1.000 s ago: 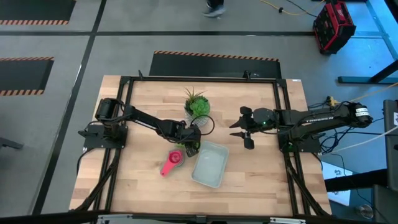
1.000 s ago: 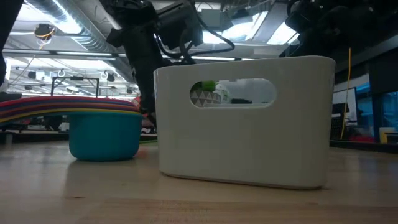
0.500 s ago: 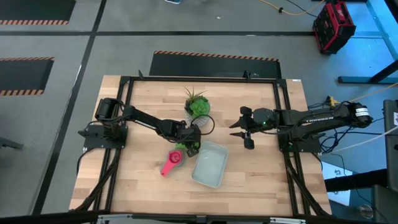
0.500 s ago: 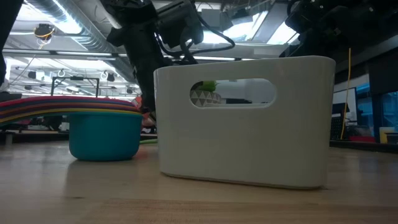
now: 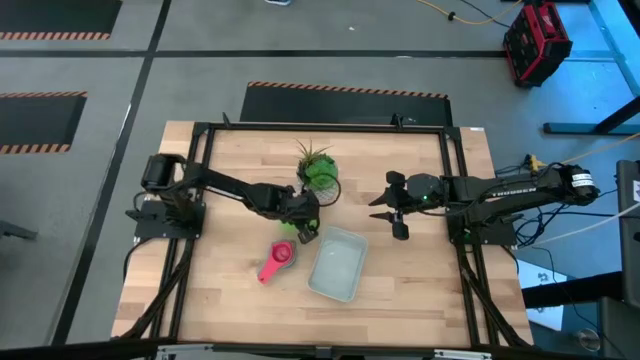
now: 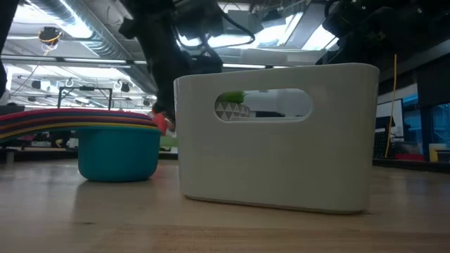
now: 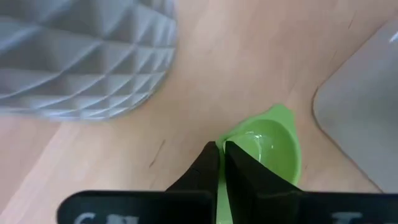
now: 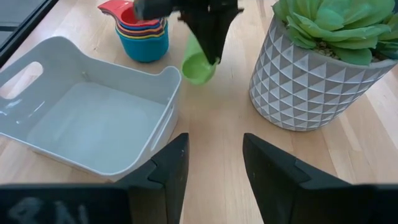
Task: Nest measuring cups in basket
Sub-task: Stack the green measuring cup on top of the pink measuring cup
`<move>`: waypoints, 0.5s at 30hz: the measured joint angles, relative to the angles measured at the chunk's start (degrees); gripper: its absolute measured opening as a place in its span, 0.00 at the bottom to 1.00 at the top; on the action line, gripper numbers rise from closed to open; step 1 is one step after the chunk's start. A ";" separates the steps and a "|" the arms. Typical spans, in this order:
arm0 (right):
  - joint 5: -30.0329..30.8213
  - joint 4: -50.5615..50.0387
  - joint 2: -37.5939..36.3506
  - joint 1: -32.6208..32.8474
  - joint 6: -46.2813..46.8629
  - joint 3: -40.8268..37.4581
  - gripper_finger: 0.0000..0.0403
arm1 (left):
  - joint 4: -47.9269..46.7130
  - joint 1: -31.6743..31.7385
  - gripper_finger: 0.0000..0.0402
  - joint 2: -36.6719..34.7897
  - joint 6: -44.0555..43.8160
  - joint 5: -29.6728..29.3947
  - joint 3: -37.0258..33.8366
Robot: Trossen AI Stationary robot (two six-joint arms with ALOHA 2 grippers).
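In the low view, the pale basket (image 6: 274,137) stands nearest, filling the middle and right of the frame with its oval handle slot turned to the camera; to its left, a little farther back, sits the stack of measuring cups (image 6: 116,144), a teal cup at the bottom with the coloured handles fanning out to the left edge. Seen from above, the basket (image 5: 336,264) lies below centre of the wooden table (image 5: 230,300), with the stack (image 5: 277,258) just beside it on the left, its pink handle pointing to the lower left. Just above the basket's upper left corner the left gripper (image 5: 307,228) is closed tight on the rim of a green measuring cup (image 7: 268,149), held clear of the tabletop between the basket and the white faceted pot (image 8: 320,84). That pot with its green succulent stands in the upper middle of the table. The right gripper (image 5: 392,207) hovers to the right of the pot and beyond the basket's upper right corner, its fingers (image 8: 168,171) apart and holding nothing.
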 joint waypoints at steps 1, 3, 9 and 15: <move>0.01 0.00 0.01 -0.01 0.00 0.00 0.39 | -0.67 0.17 0.01 -0.57 -0.05 -0.01 -0.01; 0.01 -0.03 0.02 -0.02 -0.01 0.00 0.39 | -1.84 0.36 0.01 -2.04 -0.58 -0.11 -0.01; 0.01 -0.15 0.02 0.00 -0.01 0.04 0.39 | -4.86 0.35 0.01 -7.03 -2.63 -0.54 0.01; 0.01 -0.13 0.02 -0.01 -0.02 0.04 0.39 | -11.78 0.35 0.01 -13.96 -11.18 1.11 0.01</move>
